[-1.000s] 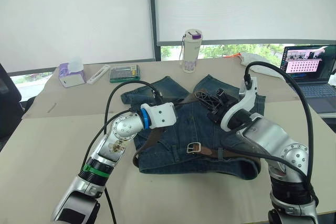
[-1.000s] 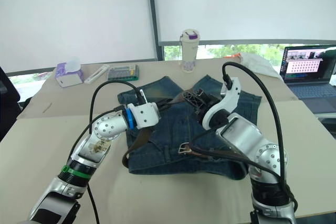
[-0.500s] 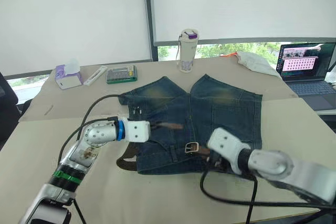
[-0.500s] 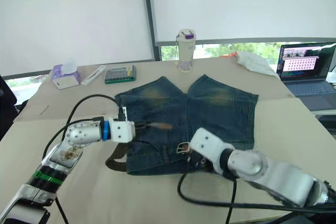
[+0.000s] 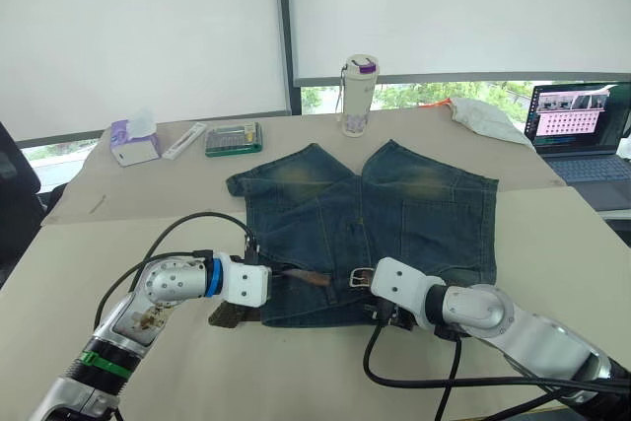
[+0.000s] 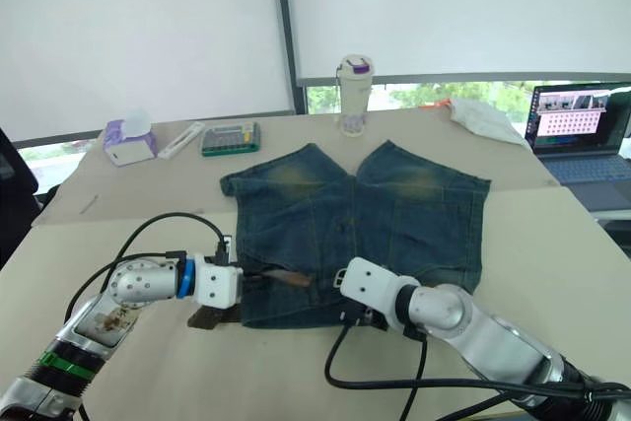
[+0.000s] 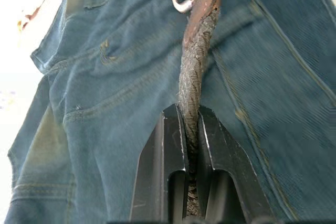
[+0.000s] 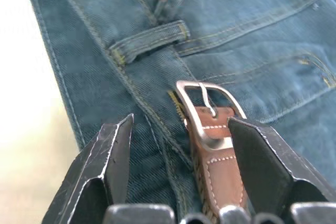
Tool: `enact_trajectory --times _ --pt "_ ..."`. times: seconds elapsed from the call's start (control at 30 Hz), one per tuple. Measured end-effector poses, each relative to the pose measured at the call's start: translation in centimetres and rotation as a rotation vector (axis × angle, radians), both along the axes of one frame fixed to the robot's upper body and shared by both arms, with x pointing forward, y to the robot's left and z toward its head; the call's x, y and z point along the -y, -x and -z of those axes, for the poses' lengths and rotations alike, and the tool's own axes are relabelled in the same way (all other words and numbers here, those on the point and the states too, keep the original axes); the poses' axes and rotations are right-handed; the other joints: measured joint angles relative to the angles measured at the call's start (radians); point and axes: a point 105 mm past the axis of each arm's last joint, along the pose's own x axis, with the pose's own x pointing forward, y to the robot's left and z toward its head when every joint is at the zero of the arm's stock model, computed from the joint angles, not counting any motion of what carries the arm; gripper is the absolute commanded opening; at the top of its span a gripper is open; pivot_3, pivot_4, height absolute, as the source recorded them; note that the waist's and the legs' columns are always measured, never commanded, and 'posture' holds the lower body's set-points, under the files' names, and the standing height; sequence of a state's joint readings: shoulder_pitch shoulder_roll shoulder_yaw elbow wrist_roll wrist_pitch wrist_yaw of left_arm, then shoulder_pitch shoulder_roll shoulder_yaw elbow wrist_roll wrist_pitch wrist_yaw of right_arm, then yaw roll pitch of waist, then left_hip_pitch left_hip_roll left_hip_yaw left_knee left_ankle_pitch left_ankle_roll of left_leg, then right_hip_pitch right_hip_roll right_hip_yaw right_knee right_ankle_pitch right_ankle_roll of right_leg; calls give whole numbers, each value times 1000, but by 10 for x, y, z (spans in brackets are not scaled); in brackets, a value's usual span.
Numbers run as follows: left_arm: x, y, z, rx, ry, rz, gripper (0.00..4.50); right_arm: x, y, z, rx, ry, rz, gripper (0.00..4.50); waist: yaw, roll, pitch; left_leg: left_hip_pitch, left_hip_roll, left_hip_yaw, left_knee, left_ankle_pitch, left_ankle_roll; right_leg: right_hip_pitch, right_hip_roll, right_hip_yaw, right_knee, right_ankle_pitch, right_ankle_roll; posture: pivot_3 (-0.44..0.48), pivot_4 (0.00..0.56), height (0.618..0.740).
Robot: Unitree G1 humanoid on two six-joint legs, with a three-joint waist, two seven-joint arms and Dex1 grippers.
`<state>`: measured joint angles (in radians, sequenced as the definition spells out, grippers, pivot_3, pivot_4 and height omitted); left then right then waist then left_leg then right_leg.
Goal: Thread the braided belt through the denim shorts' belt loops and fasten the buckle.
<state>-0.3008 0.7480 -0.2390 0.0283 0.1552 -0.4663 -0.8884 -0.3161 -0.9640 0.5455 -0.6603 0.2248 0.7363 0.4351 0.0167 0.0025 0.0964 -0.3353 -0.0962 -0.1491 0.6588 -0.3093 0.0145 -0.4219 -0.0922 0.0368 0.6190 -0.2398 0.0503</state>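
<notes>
Shorts [image 5: 375, 219] lie flat on the desk [image 5: 89, 273], waistband toward its near edge and legs pointing to the far edge. Belt [image 7: 193, 66], a dark brown braided strap, runs along the waistband, and a loose bend of it [image 5: 234, 315] sticks out past the shorts' left side near the front edge.

Left gripper [image 7: 190, 145] is clamped on the strap's free end, holding it just above the denim and aiming it toward the buckle [image 8: 207, 106]. Right gripper [image 8: 181, 150] hangs spread wide over the buckle, one finger on either side, gripping nothing. The silver buckle rests on the waistband near its middle, prong lying across the frame. One belt loop [image 8: 149, 40] lies just beyond it, with no strap through it.

Judging from this, the threading looks mostly done, though how many loops the belt passes through cannot be made out. Fastening is not done: the free end has not yet entered the buckle.
</notes>
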Motion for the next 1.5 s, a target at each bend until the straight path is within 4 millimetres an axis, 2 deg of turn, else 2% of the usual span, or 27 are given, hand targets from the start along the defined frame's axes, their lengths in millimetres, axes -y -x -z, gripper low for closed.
enact_trajectory --times 0.1,0.13,0.3,0.43,0.53,0.67,0.87,1.1,1.23,1.5 --pt "-6 -4 6 58 -56 -20 0 5 -4 5 28 63 -5 3167 3 0 0 0 0 0 0 0 0 0 0 0 -1 0 0 0 150 740" --pt "-7 -5 8 73 -67 -21 0 5 -5 4 39 71 -15 2930 2 0 0 0 0 0 0 0 0 0 0 0 0 0 0 0 150 740" --pt "-4 -4 14 130 -124 4 0 2 -10 5 59 76 -26 1363 -1 0 0 0 0 0 0 0 0 0 0 0 0 0 0 0 150 740" --pt "0 -2 20 185 -174 44 0 -2 -13 -4 58 2 3 15 -3 -1 -1 1 0 0 0 0 0 0 0 0 2 0 0 0 150 740" --pt "6 -1 23 216 -192 67 0 -3 -12 -5 21 -40 35 15 -3 -1 -1 1 0 0 0 0 0 0 0 1 4 0 0 0 150 740" --pt "27 -7 24 250 -162 66 0 -2 -11 -7 5 -51 53 15 1 -2 -1 0 -1 1 1 0 0 0 0 0 5 0 0 0 150 740" --pt "39 -20 20 238 -117 -12 0 -2 -8 -5 -13 -64 74 15 1 -2 -1 0 -1 1 1 0 0 0 0 0 6 0 0 0 150 740" --pt "26 -24 16 298 -141 -42 0 -2 -5 -8 -79 -138 122 15 -2 -2 -1 1 -1 0 0 0 0 0 0 1 6 0 0 0 150 740" --pt "16 -19 23 325 -190 -29 0 -3 -5 -8 -122 -177 145 15 -1 -2 -1 1 -1 0 0 0 0 -1 0 0 6 0 0 0 150 740" --pt "12 -20 25 375 -227 -29 0 -4 0 -8 -199 -225 152 15 1 -2 -1 1 -1 0 0 0 0 0 0 0 6 0 0 0 150 740"
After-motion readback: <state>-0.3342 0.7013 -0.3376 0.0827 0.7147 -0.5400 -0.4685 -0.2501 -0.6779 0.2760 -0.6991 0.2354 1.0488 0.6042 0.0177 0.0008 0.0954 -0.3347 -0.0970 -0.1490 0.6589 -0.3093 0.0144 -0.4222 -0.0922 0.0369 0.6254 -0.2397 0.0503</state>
